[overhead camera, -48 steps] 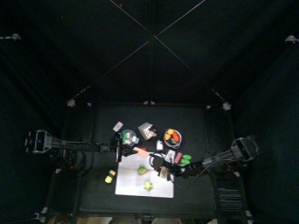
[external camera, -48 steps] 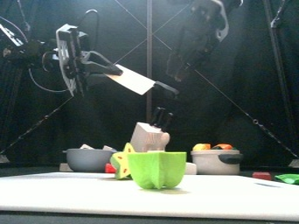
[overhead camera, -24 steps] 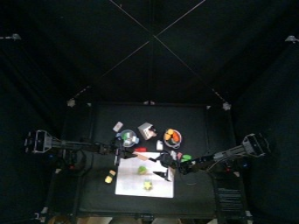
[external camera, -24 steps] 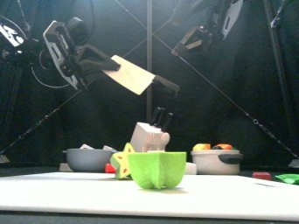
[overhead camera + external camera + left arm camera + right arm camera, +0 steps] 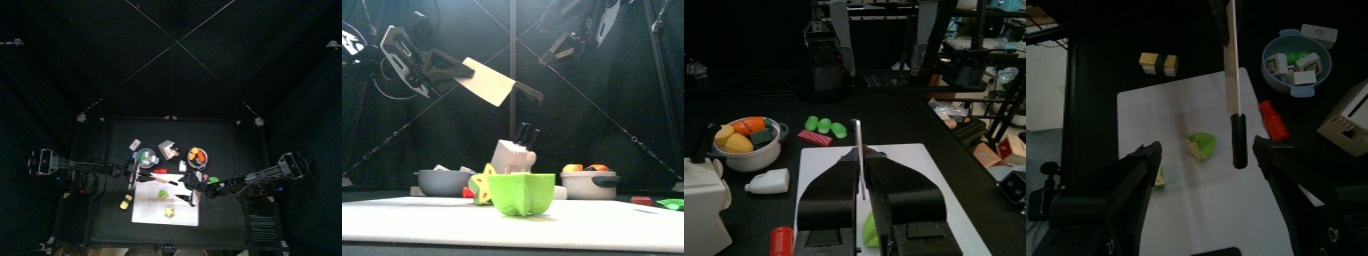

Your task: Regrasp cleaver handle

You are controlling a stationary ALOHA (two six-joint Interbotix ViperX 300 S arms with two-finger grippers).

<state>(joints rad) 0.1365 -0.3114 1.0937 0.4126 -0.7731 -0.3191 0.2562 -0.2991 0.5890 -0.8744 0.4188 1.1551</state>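
The cleaver point(image 5: 490, 82) is held in the air, high above the white cutting board point(image 5: 1227, 210), with its pale broad blade pinched edge-on in the left hand point(image 5: 862, 190), which is clenched on the blade. In the front view the blade is tilted, and the dark handle point(image 5: 527, 93) is seen sticking out free from the blade's lower end, away from the left hand and towards the right arm's side. In the right wrist view the cleaver's long axis is seen running straight away from the right hand point(image 5: 1207, 160), handle point(image 5: 1237, 140) nearest, lying between and just ahead of its jaws, which are spread wide and empty. The right hand is therefore judged the nearer to the handle. Below the cleaver a green star fruit piece point(image 5: 1201, 146) lies on the board.
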